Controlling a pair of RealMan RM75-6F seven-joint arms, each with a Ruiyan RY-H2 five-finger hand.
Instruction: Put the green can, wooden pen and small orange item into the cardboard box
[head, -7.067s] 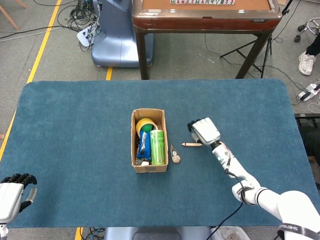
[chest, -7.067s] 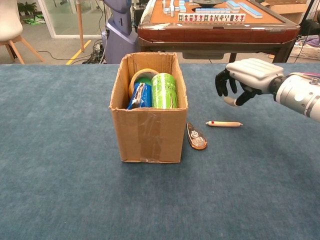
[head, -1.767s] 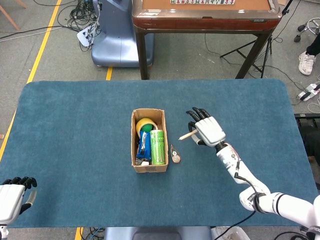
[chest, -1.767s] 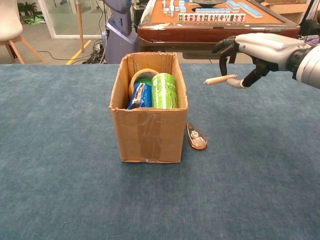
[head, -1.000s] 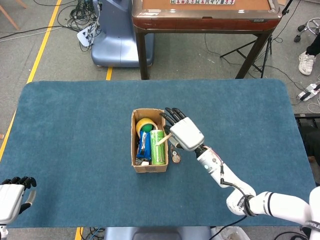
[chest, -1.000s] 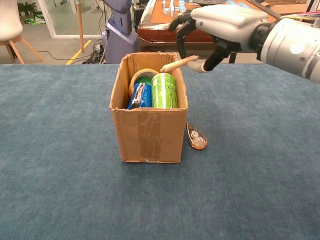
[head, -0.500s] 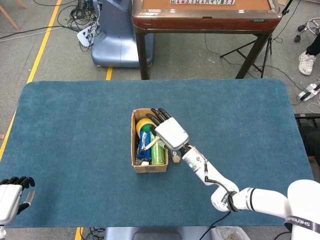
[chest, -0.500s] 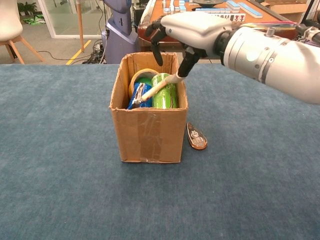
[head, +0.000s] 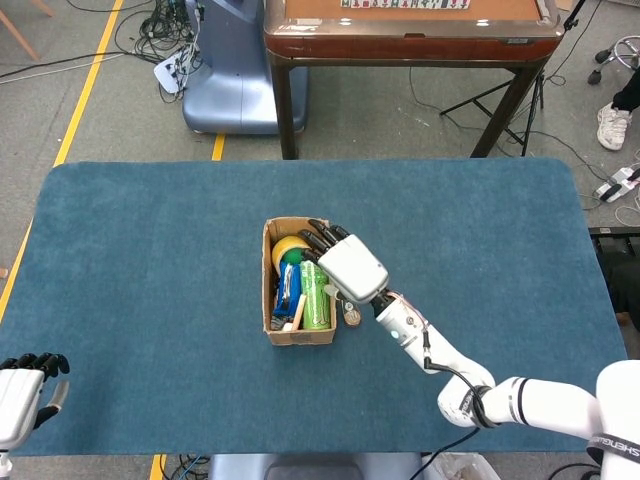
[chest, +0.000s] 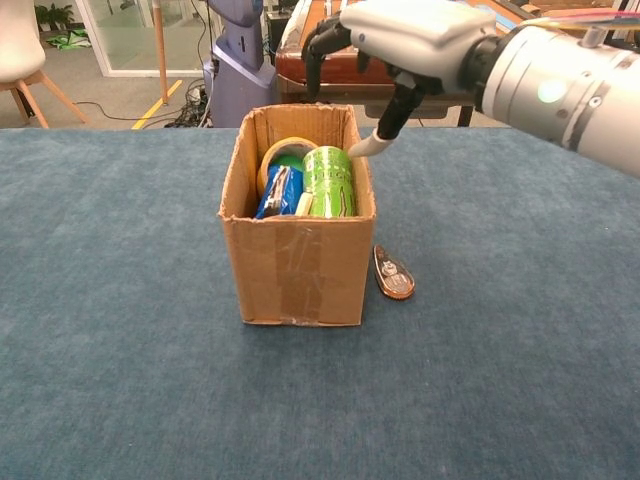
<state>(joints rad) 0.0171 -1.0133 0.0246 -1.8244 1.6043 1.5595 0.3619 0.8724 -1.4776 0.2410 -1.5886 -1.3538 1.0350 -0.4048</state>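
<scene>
The cardboard box (head: 267, 300) (chest: 295, 265) stands mid-table. Inside it the green can (head: 315, 292) (chest: 330, 178) lies lengthwise beside a blue packet and a yellow roll. The wooden pen (head: 297, 318) (chest: 305, 205) lies in the box between the packet and the can. My right hand (head: 347, 264) (chest: 410, 45) hovers over the box's right rim with fingers spread and nothing in it. The small orange item (head: 350, 314) (chest: 393, 274) lies on the cloth just right of the box. My left hand (head: 20, 390) idles at the near left corner, holding nothing.
Blue cloth covers the table (head: 150, 230). Beyond its far edge stand a wooden mahjong table (head: 410, 30) and a blue-grey machine base (head: 225, 80). Cables lie on the floor behind.
My right hand carried the pen from the cloth over the box and let it go; the pen now lies inside. The hand has drawn back slightly to the right. The left hand stayed put.
</scene>
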